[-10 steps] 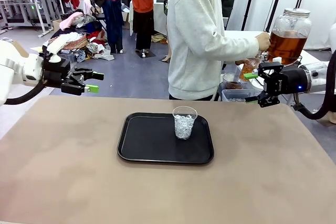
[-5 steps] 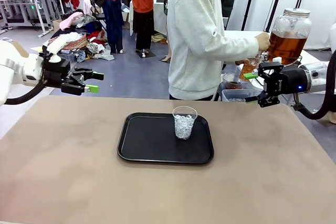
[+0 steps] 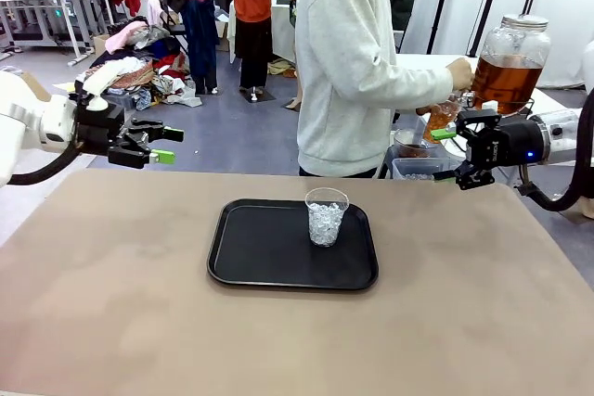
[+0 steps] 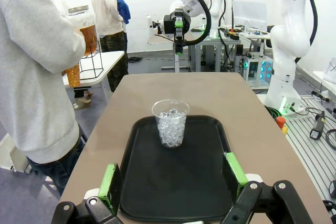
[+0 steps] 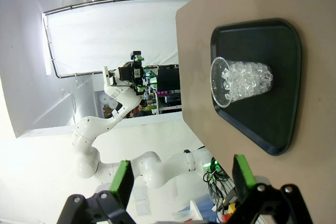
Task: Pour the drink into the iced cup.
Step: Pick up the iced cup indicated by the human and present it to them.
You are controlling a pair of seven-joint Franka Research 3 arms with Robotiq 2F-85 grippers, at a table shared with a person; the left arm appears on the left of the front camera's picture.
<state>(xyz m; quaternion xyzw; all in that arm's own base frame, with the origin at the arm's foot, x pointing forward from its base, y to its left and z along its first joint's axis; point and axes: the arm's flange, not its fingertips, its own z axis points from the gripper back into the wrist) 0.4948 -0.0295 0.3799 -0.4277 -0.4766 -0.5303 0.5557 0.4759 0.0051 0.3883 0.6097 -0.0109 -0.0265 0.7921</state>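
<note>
Heads up, your left gripper [image 3: 167, 144] and right gripper [image 3: 445, 155] are wide open and empty, so a sloppy pour could tip that unsteadied iced cup [image 3: 327, 217].

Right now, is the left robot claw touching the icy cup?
Apart. The front view shows the open left gripper far left of the iced cup on the black tray.

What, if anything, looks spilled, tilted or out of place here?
Nothing stands out. The iced cup stands upright on the black tray, the table shows no spill, and the left end effector and right end effector are open, away from it.
</note>
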